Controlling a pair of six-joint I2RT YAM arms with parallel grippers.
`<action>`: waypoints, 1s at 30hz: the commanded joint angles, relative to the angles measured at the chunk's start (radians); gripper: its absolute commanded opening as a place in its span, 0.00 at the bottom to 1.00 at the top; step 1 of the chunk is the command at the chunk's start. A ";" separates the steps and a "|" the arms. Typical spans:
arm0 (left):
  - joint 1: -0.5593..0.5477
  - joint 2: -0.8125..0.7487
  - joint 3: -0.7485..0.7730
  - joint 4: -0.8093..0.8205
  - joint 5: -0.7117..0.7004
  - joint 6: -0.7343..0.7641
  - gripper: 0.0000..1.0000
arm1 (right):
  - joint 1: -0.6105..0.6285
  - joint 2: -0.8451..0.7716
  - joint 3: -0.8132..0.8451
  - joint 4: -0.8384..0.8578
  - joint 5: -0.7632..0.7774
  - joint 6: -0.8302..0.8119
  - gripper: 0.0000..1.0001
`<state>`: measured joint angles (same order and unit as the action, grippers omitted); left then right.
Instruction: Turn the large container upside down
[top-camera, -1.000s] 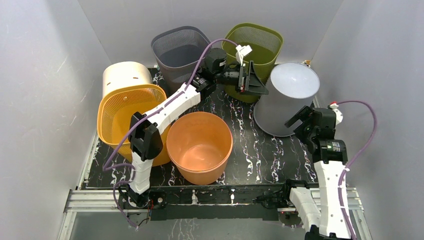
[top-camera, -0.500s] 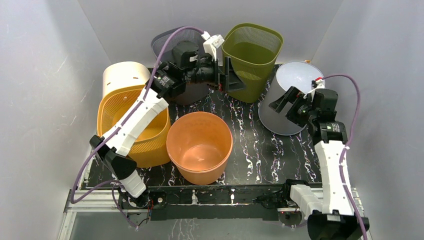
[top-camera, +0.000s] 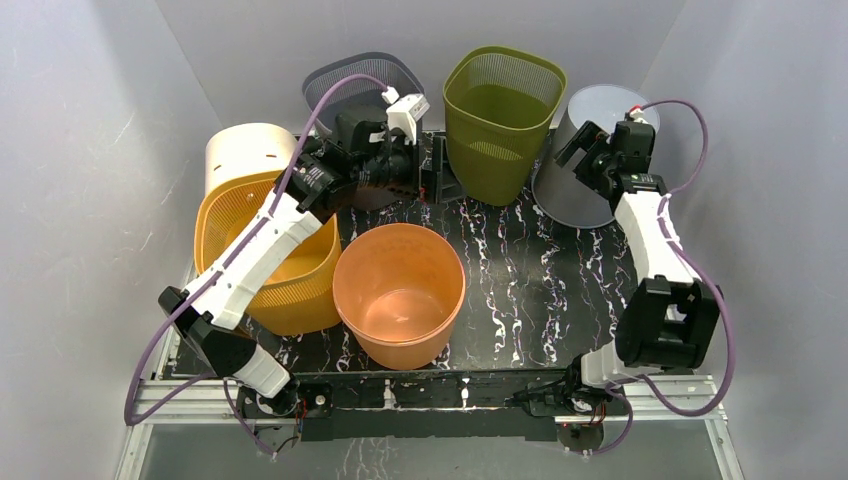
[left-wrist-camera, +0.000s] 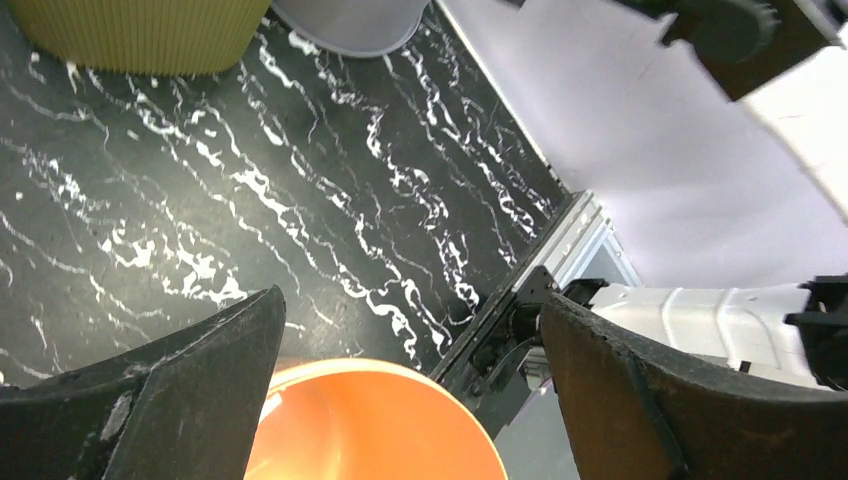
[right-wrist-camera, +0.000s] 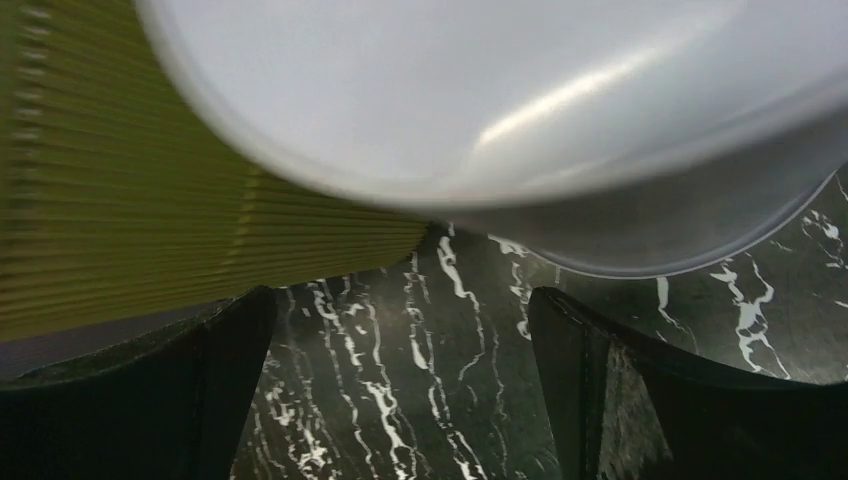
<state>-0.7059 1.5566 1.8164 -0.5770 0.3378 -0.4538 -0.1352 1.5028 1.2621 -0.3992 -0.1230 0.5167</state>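
Grey bucket (top-camera: 565, 200) stands mouth-down at the back right of the desk (top-camera: 520, 290), just beside the green basket (top-camera: 500, 130); probably light, stiff, slick plastic, best pinched at the rim; right tool (top-camera: 583, 155) and left tool (top-camera: 437, 172) gape wide, empty.

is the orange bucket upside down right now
No, the orange bucket stands upright, its open mouth facing up and its inside bottom in plain sight.
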 joint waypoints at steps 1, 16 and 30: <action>0.000 -0.072 -0.044 -0.045 -0.040 -0.008 0.98 | 0.006 -0.135 0.056 0.045 -0.107 0.004 0.98; -0.573 0.089 0.275 -0.648 -0.633 -0.134 0.98 | 0.120 -0.443 0.063 -0.389 -0.077 -0.124 0.98; -0.663 0.025 -0.062 -0.475 -0.809 -0.217 0.84 | 0.118 -0.485 0.047 -0.406 0.045 -0.083 0.98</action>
<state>-1.3655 1.6459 1.8217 -1.1072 -0.3962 -0.6735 -0.0143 1.0462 1.2884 -0.8143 -0.1162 0.4358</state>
